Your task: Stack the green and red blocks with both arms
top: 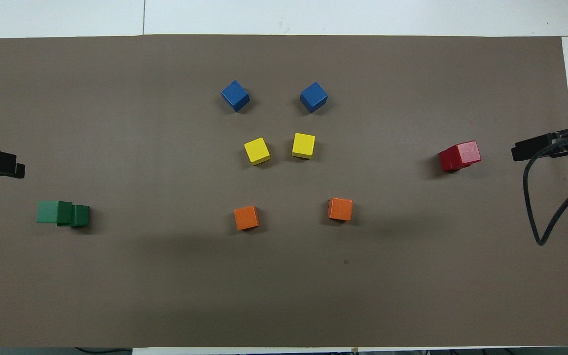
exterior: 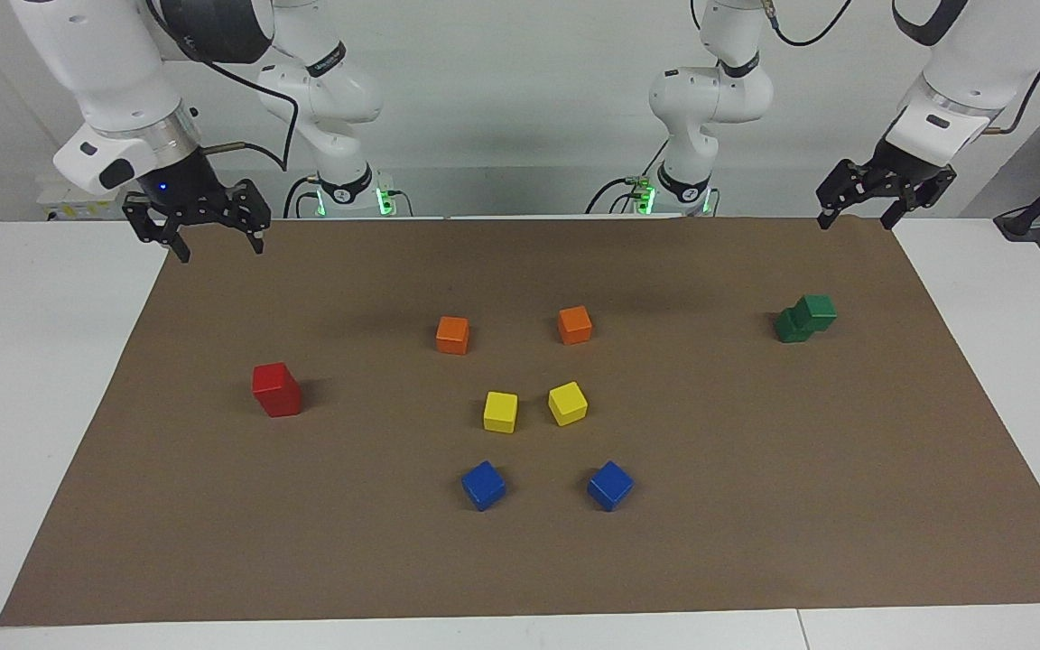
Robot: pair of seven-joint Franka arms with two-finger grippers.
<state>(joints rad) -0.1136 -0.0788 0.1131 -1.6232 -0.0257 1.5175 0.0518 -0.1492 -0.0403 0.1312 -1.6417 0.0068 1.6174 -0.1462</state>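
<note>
- Right now I see the right gripper point(exterior: 208, 230) up in the air over the mat's point(exterior: 755, 506) edge at the right arm's end of the table, fingers spread apart with nothing between them.
- My left gripper point(exterior: 863, 209) hangs over the mat's edge at the left arm's end, jaws likewise parted and empty.
- Both red blocks point(exterior: 277, 389) sit as a stack of two, one on the other, on the mat toward the right arm's end, well apart from the right gripper's jaws and about as far from the robots as the spot it is over.
- Both green blocks point(exterior: 805, 318) are stacked too, the upper one shifted off-centre on the lower, toward the left arm's end, well clear of the left gripper's jaws.
- Between the stacks lie two orange cubes point(exterior: 452, 335), two yellow cubes point(exterior: 500, 412) and two blue cubes point(exterior: 483, 485), all separate.
</note>
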